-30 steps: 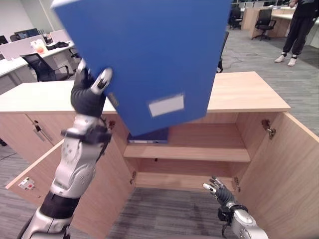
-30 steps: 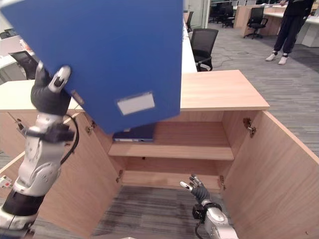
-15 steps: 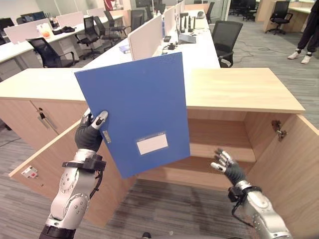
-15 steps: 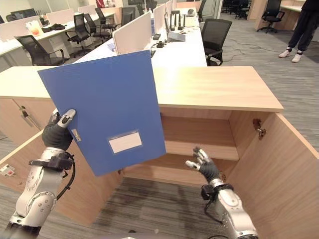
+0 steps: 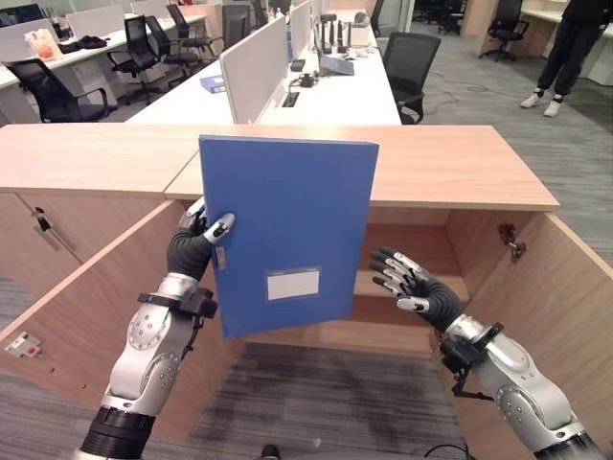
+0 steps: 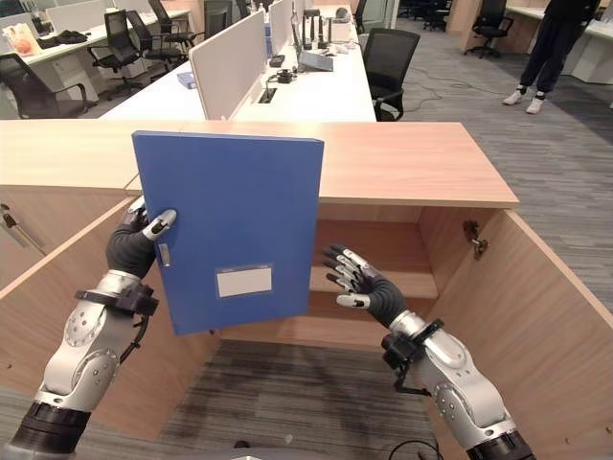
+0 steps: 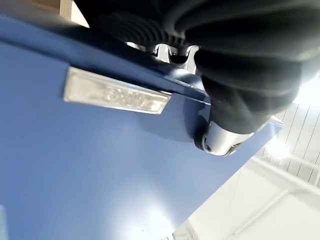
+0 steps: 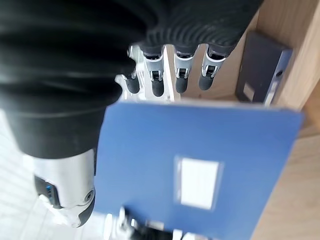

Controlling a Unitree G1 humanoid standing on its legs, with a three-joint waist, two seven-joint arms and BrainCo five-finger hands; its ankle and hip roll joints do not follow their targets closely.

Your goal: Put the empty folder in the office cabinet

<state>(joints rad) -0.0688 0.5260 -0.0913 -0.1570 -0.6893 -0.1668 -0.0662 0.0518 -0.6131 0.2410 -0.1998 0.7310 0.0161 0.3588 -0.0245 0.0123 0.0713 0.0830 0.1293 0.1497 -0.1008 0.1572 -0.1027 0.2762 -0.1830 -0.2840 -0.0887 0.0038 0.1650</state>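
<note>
At nine o'clock, the blue folder (image 5: 292, 230) is held upright by its spine edge, clamped between thumb and fingers of the left hand (image 5: 194, 247), in front of the open cabinet (image 5: 421, 259). At three o'clock, the right hand (image 5: 414, 285) is spread and empty, just beside the folder's free edge; with only that one-edge pinch, the folder could be swung or caught on the shelf (image 5: 450, 286) and dropped.

No legible text; folder (image 5: 292, 244) label (image 5: 293, 285) blank.

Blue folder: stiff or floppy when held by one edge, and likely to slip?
Probably stiff: the blue folder stands flat and upright though the left hand pinches only one edge. Likely light, since one hand carries it. Its cover looks glossy, so it may slip; the open right hand is near but apart.
</note>
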